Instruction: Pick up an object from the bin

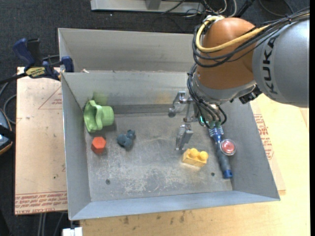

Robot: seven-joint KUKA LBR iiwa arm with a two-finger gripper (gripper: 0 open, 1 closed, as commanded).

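Note:
My gripper (179,124) hangs over the right middle of the bin with its two metal fingers spread apart and nothing between them. One fingertip (174,109) is toward the back, the other fingertip (183,140) toward the front. Just to the front right of the nearer fingertip lies a yellow toy brick (195,157) on the bin floor. A blue pen-like tool with a red round button (223,150) lies along the right side, partly under the wrist.
On the left side lie a green cup-shaped toy (97,115), a small red block (99,144) and a small blue-grey figure (127,139). The arm's orange cover and cables hang over the bin's right back corner.

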